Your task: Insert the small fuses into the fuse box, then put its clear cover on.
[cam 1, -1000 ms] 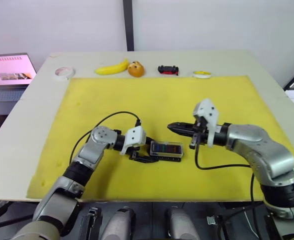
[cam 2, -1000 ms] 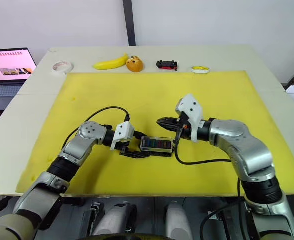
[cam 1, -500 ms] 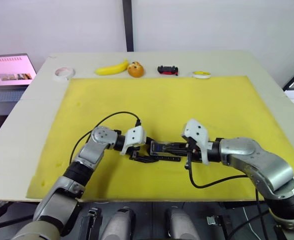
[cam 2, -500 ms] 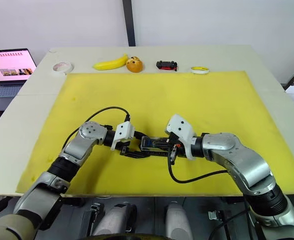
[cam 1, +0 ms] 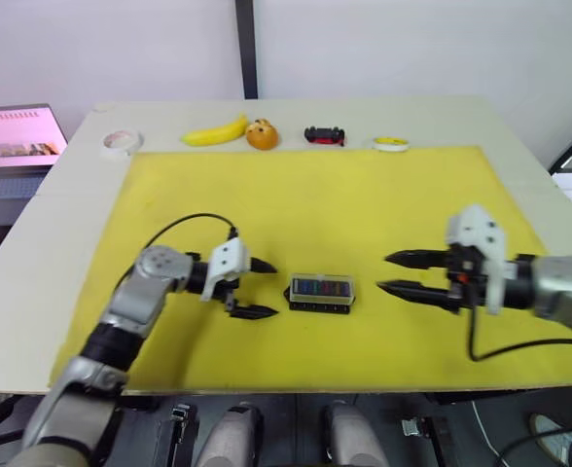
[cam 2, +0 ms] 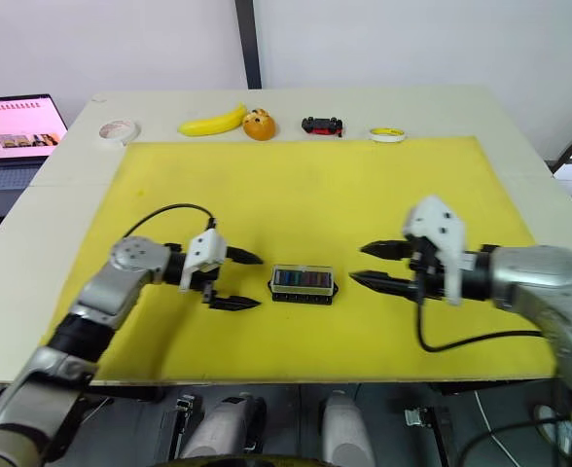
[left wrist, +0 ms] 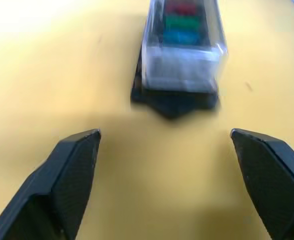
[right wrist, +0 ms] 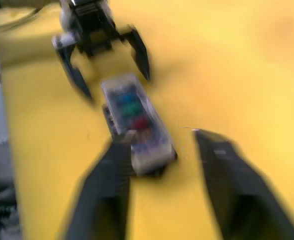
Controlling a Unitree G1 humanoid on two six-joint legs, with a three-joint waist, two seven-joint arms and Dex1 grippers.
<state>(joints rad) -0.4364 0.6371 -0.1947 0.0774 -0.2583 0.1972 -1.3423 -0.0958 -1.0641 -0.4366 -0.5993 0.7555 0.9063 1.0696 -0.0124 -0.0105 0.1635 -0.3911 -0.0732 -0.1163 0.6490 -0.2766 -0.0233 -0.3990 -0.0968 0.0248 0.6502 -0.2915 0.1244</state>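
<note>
The fuse box (cam 1: 321,292) sits on the yellow mat (cam 1: 305,195) near the front edge of the table (cam 1: 62,185), with the clear cover (left wrist: 183,45) on it and the coloured fuses (left wrist: 180,22) showing through (red, green, blue). The left gripper (cam 1: 259,288) and right gripper (cam 1: 399,274) flank it, both apart from it, jaws wide and holding nothing.

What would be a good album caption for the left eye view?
Small black fuse box under its clear cover rests on yellow mat, between two open grippers.
</note>
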